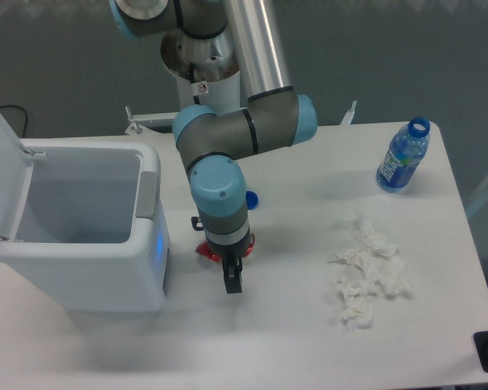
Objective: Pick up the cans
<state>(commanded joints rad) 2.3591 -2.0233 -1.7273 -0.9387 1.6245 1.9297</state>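
One red can (206, 251) mostly hidden, axis unclear; end effector (232, 280) beside it, gripper open

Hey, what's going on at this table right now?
A grey and blue robot arm has its end effector low over the white table, right beside a small crushed red metal can that its wrist mostly hides. The fingers are open, and the can seems to lie on the table. An open white bin stands to one side, with crumpled white tissues and a blue-labelled plastic bottle on the other.
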